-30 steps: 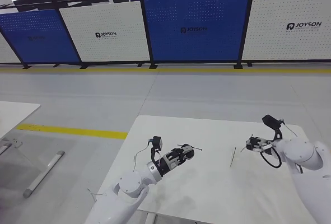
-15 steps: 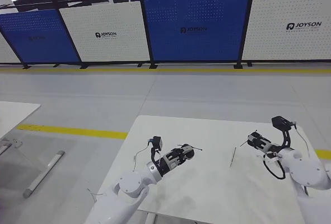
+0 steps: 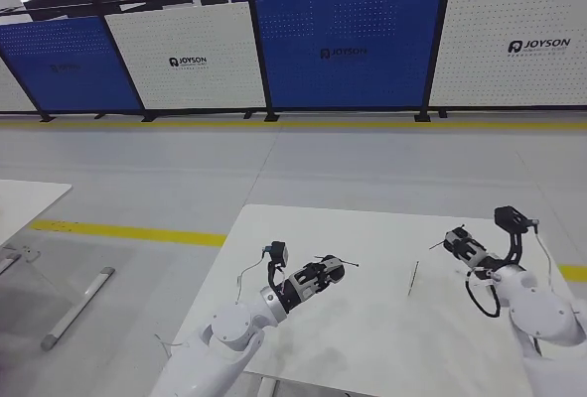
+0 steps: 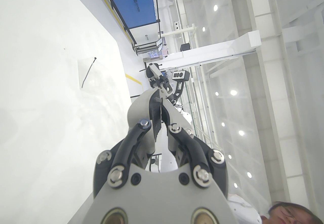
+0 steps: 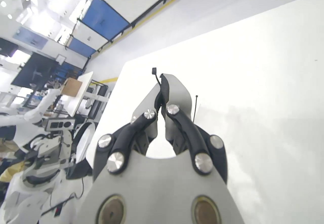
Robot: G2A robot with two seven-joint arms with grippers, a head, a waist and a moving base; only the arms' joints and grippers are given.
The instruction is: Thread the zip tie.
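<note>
Black zip tie (image 5: pixel 154 71) is clamped in the closed right tool (image 5: pixel 160 83), its head sticking out beyond the tips. The left tool (image 4: pixel 159 100) is also closed, on a thin black strip (image 3: pixel 343 263). Another tie (image 3: pixel 413 278) lies on the bench (image 3: pixel 372 337) between both tools.

Bright, even overhead light; ceiling lamps (image 4: pixel 215 8) glaring; table (image 5: pixel 265 45) washed white; soft shadows.

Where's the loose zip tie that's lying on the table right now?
The loose zip tie lies flat on the white table between the left gripper and the right gripper, nearer the right.
</note>
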